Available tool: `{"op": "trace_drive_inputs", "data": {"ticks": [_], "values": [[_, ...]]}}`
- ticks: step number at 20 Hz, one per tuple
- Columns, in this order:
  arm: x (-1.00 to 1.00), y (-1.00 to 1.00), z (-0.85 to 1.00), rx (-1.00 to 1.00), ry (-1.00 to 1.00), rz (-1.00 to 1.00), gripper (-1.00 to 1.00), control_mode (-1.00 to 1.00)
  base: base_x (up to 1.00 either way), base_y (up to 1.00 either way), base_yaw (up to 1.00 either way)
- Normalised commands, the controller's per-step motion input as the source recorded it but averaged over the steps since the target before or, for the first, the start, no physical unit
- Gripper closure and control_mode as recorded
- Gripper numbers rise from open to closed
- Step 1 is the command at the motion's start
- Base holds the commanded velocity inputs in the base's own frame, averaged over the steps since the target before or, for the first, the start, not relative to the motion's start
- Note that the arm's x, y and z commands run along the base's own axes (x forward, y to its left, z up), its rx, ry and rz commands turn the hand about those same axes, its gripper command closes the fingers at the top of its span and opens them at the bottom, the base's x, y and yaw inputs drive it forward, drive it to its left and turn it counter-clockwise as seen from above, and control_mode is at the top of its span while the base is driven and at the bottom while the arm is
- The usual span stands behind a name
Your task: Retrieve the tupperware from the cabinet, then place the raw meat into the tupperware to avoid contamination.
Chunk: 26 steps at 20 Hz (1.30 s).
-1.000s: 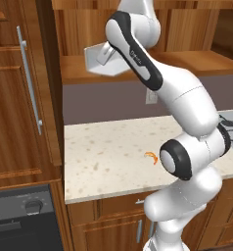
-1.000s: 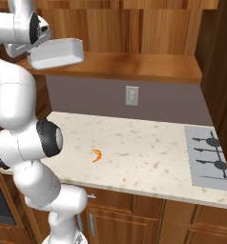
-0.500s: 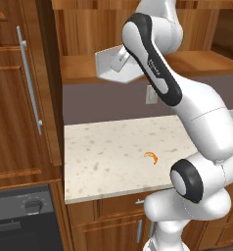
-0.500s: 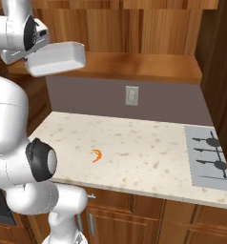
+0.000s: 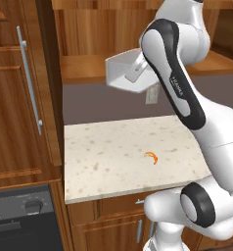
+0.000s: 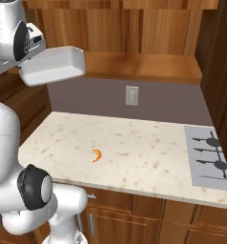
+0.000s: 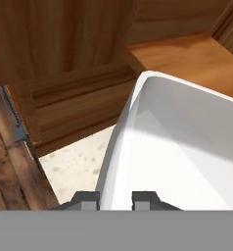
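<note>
The claw grips one wall of the shallow white rectangular plastic tupperware, holding it high above the speckled beige stone table, where the tiny orange crescent of raw meat lies.

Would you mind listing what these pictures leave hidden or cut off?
- Gripper: left base view, the arm covers its hold on the tupperware.
- Tupperware's far end: hand view, cut by the right edge.
- Stove: right base view, cut by the right edge.
- Raw meat: too small for detail.
</note>
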Motion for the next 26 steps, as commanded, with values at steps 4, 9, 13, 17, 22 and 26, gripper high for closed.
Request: {"op": "trace_drive_inputs", "data": {"ticks": [4, 9, 13, 17, 22, 26], "values": [[-0.6, -0.12, 0.0, 0.0, 0.02, 0.0, 1.0, -1.0, 0.0, 0.0, 0.0], [-0.54, -0.02, -0.11, 0.0, 0.02, 0.0, 1.0, -1.0, 0.0, 0.0, 0.0], [-0.55, -0.01, -0.17, 0.0, 0.03, 0.0, 1.0, -1.0, 0.0, 0.0, 0.0], [-0.54, -0.01, -0.2, 0.0, 0.05, 0.0, 1.0, -1.0, 0.0, 0.0, 0.0], [-0.45, 0.0, -0.29, -0.01, 0.06, 0.0, 1.0, -1.0, 0.0, 0.0, 0.0], [-0.24, 0.0, -0.41, -0.03, 0.07, 0.0, 1.0, -1.0, 0.0, 0.0, 0.0]]}}
